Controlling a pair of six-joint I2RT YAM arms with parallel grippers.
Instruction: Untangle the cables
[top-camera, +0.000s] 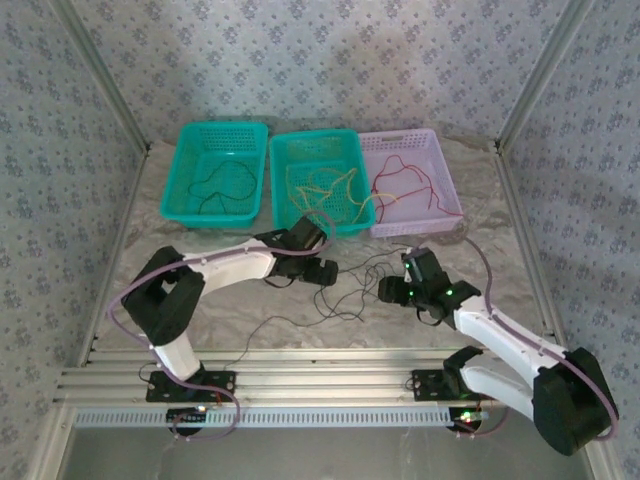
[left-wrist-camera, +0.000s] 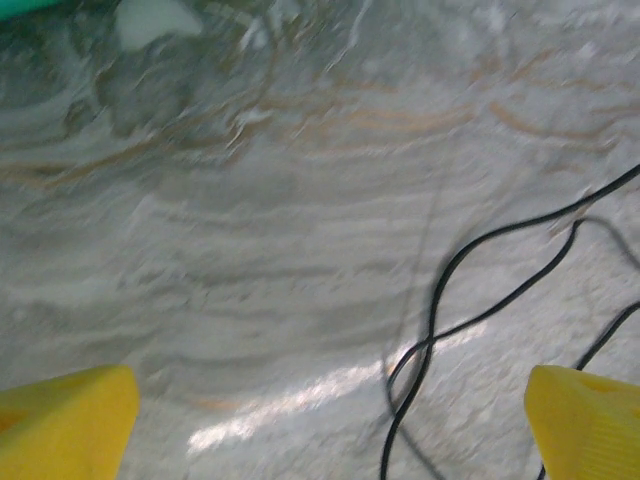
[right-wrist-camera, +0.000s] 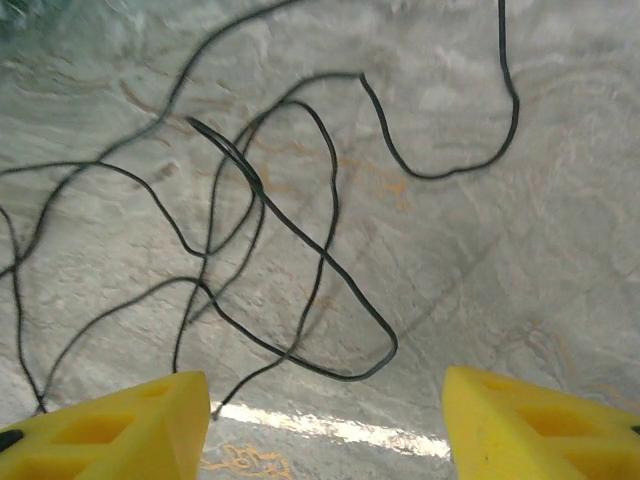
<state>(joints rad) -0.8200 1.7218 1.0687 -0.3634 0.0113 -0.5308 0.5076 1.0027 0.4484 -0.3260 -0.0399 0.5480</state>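
Top external view lets us count. We see two robot arms, the left arm (top-camera: 225, 268) and the right arm (top-camera: 495, 335). Both are white and black, and both are bolted to metal rails (top-camera: 320, 385) at the near edge.

We count three baskets in a row at the far side of the counter (top-camera: 500, 215), set close side by side. Two are green and one is pale purple. The left green basket (top-camera: 215, 127) has a black cable (top-camera: 225, 185) in it. The middle green basket (top-camera: 315, 135) has a yellow cable (top-camera: 330, 190). The purple basket (top-camera: 405, 135), on the right, has a red cable (top-camera: 410, 185).

A fourth lot, the loose black cable (right-wrist-camera: 300, 235), lies on the counter between the two arms. It loops over itself many times. We cannot tell if it is one long wire or more.

In the left wrist view we see the two yellow left fingers (left-wrist-camera: 70, 425) spread wide apart with nothing between them. Loops of the loose black cable lie near one of them. In the right wrist view the two yellow right fingers (right-wrist-camera: 120, 425) are spread too. They sit above the crossing loops and pinch nothing.

The counter is grey and white with wavy lines like stone, and it has a shiny spot. The walls on three sides have pale grey-blue paper with small flower shapes.
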